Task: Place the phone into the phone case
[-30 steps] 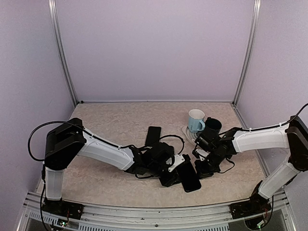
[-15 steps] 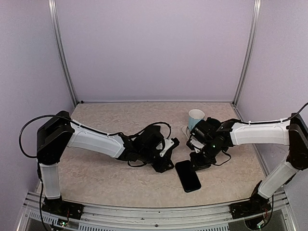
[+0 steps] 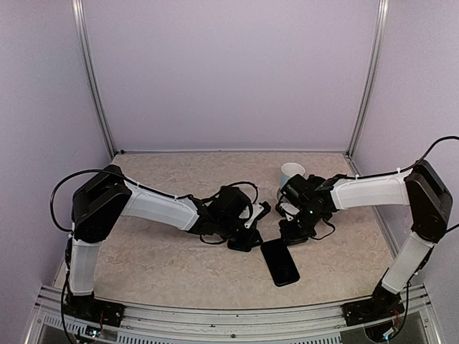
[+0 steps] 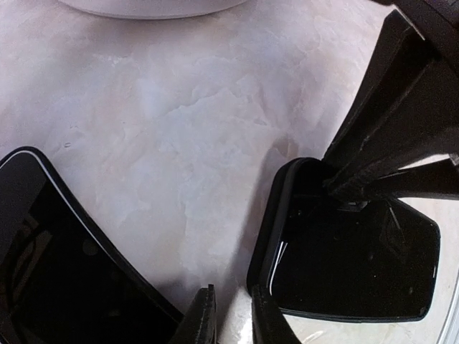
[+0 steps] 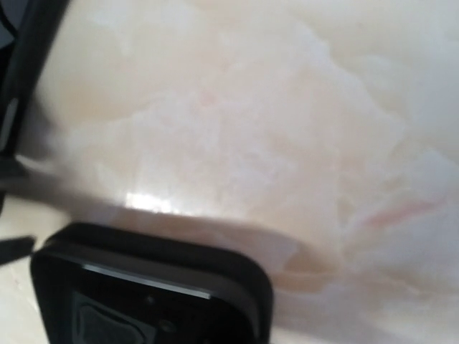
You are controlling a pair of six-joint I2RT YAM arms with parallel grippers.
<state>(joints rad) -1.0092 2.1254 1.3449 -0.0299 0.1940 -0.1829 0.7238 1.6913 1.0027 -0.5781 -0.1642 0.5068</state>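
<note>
The black phone case [image 3: 280, 261] lies flat on the table, hollow side up; its raised rim shows in the left wrist view [image 4: 358, 265] and the right wrist view [image 5: 143, 301]. The glossy black phone [image 4: 64, 272] lies left of it, hidden under my left arm in the top view. My left gripper [image 3: 249, 235] hovers low between the two, its fingers [image 4: 204, 319] almost together with nothing between them. My right gripper [image 3: 292, 233] is at the case's far end, and its fingers [image 4: 387, 129] reach the case's corner. The right wrist view shows a dark finger at its left edge.
A pale blue mug [image 3: 290, 172] stands behind my right gripper. A white saucer's edge [image 4: 143, 6] shows at the far side of the left wrist view. Black cables [image 3: 244, 188] loop over my left arm. The table's right edge runs along the wall.
Both grippers have drawn back from the case towards the far side. The case slid a little left early on and has lain still since. My left arm now covers the phone.
</note>
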